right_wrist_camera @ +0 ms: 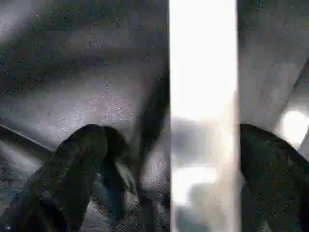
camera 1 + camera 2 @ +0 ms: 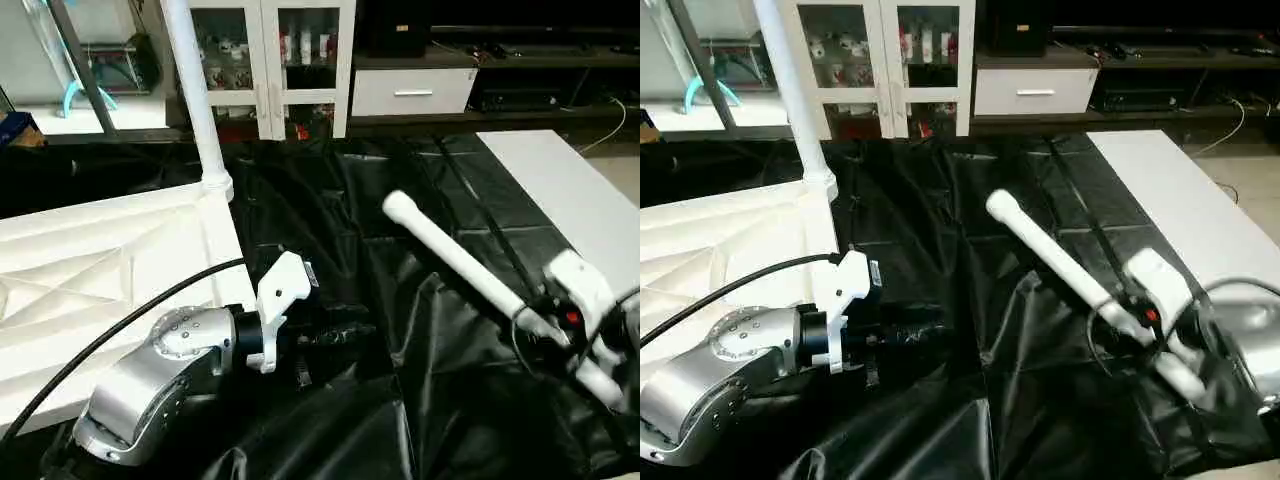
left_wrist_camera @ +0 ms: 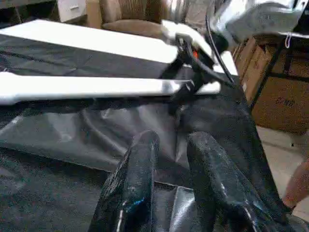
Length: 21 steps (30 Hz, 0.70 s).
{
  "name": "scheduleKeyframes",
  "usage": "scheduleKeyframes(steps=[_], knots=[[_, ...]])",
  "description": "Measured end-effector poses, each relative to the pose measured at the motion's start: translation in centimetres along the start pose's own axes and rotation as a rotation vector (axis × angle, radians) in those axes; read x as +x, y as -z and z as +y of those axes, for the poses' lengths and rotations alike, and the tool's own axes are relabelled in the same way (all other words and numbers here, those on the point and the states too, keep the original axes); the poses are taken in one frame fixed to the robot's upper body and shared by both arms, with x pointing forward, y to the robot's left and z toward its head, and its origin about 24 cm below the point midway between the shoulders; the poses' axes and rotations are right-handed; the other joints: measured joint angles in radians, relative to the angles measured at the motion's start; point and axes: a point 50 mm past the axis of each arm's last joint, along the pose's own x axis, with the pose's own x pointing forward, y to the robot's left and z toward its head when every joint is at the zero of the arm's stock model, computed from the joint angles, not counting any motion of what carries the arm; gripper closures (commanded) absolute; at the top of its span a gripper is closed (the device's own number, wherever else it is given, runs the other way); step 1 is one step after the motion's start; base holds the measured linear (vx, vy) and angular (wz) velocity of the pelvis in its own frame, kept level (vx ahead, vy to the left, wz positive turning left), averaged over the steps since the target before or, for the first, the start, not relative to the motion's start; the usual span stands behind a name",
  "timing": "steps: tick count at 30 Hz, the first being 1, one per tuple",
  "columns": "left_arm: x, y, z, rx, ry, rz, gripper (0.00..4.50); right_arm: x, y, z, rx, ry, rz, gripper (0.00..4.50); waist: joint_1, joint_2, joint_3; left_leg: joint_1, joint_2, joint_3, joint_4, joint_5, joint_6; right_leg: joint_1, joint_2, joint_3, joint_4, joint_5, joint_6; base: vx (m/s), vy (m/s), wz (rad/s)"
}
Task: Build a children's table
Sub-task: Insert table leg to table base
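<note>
The children's table top (image 2: 90, 270) lies underside up at the left, its X-ribs showing. One white leg (image 2: 195, 90) stands upright in its far corner socket (image 2: 216, 184). A second white leg (image 2: 455, 260) lies slanted over the black sheet at the right. My right gripper (image 2: 542, 312) is open around that leg's near part. In the right wrist view the leg (image 1: 203, 87) runs between the two fingers (image 1: 79, 159), close to one and apart from the other. My left gripper (image 3: 171, 140) hovers low over the sheet beside the table top, its fingers a little apart with nothing between them.
A crumpled black sheet (image 2: 330, 200) covers the floor. A white flat board (image 2: 570, 190) lies at the far right. A white glass-door cabinet (image 2: 270, 60) and a drawer unit (image 2: 412, 92) stand at the back. Cardboard boxes (image 3: 280, 92) stand beyond the board.
</note>
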Motion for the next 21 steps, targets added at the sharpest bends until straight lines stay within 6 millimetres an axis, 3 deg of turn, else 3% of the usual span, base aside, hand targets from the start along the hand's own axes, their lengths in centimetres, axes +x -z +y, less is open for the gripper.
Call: scheduleKeyframes(steps=[4, 21], knots=[[0.1, -0.1, 0.0, 0.007, -0.005, -0.003, 3.22, 0.0, 0.3, -0.5, 0.023, 0.007, -0.004, 0.02, -0.001, -0.001, -0.002, 0.001, 0.001, 0.002, 0.0, -0.001, 0.003, -0.001, -0.001, -0.002, 0.0, 0.003, 0.0, 0.0, 0.0, 0.0], [0.0, -0.2, 0.3, 0.038, -0.022, -0.018, 3.21, -0.8, 0.7, -1.3, 0.089, -0.021, -0.037, 1.64, 0.002, -0.004, -0.004, 0.001, 0.002, 0.005, -0.004, -0.003, 0.006, -0.004, -0.001, -0.001, -0.002, 0.003, 0.0, 0.0, 0.0, 0.0]])
